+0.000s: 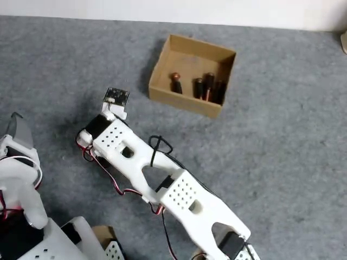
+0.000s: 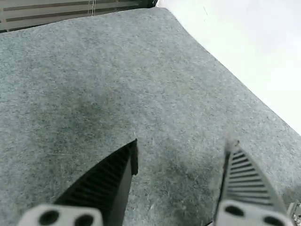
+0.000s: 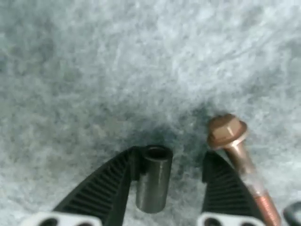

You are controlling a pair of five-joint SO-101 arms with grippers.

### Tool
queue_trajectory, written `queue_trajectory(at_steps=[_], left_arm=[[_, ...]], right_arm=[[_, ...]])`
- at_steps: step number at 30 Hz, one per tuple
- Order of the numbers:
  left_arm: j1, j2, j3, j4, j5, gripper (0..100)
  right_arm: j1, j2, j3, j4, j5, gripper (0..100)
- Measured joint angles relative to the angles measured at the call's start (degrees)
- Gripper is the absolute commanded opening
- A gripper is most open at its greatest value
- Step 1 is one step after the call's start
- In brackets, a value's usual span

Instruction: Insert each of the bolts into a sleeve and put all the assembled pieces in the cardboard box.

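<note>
My right gripper is spread around the sleeve on the grey mat, near the cardboard box's left corner. The bolt lies just outside one finger, so closing could knock it away or skew the sleeve.

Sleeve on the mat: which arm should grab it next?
Right. The right gripper is open around the sleeve, with a copper hex bolt just beside it. The left gripper is open over bare grey mat.

Grey felt table; cardboard box, sleeve, bolt on it.
</note>
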Motion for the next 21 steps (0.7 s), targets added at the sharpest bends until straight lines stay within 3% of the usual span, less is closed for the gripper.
queue_trajectory(at_steps=[9,15,21], left_arm=[[0.0,0.0,0.0,0.0,0.0,29],[0.0,0.0,0.0,0.0,0.0,29],[0.0,0.0,0.0,0.0,0.0,29]], right_arm=[[0.53,1.58,-3.25,2.81,0.0,0.5],[0.79,3.16,-15.47,8.88,0.09,0.9],[0.79,4.04,-26.29,8.79,8.7,1.0]])
